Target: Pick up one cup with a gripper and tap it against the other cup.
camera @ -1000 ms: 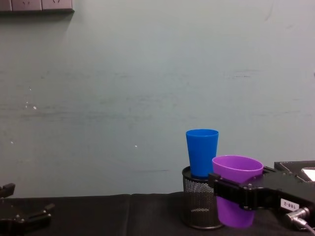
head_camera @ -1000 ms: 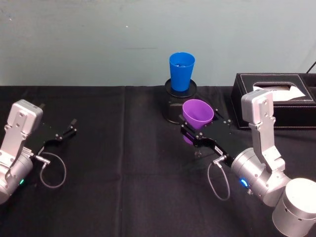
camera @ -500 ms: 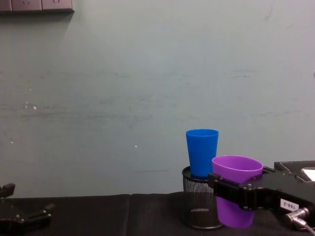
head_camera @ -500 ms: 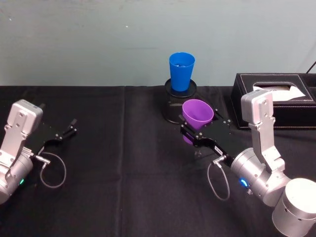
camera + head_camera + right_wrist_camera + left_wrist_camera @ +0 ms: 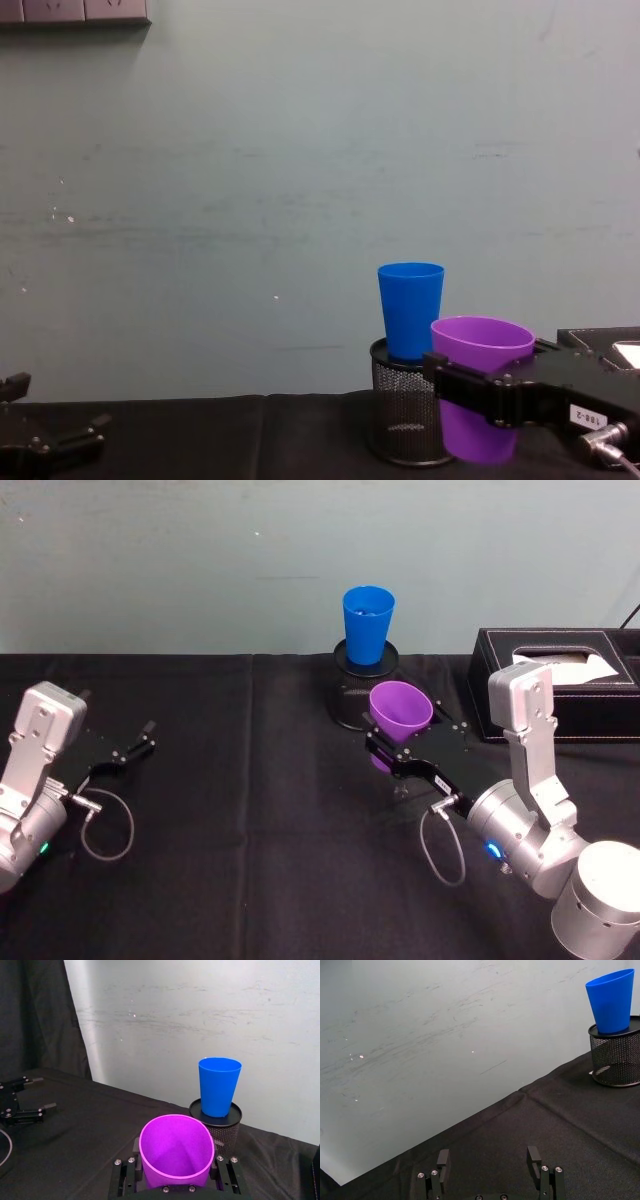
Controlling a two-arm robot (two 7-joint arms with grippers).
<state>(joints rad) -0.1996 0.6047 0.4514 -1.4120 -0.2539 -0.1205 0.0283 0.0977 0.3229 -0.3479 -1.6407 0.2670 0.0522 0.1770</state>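
Cloth (image 5: 250, 880), black, lies under both my arms and runs back to a pale wall (image 5: 150, 560). On my right side, against that wall, sits a black tissue box (image 5: 500, 685) with a white tissue showing at its top. Near the middle, just left of the box, stands a black mesh pot (image 5: 348, 708) with a flat black top. A blue cup (image 5: 367, 623) stands upright on that top, mouth up.

In front of the pot and slightly to its right is the purple cup (image 5: 400, 712), mouth up and leaning a little. Its rim is lower than the blue cup's rim, and the two cups are apart. My right pincer (image 5: 413, 738) is clamped on it, one finger pressed to each side of the cup below the rim. I cannot tell whether its base touches the cloth.

My left pincer (image 5: 128, 748) rests low over the cloth far off on my left, its fingers spread apart with nothing between them.
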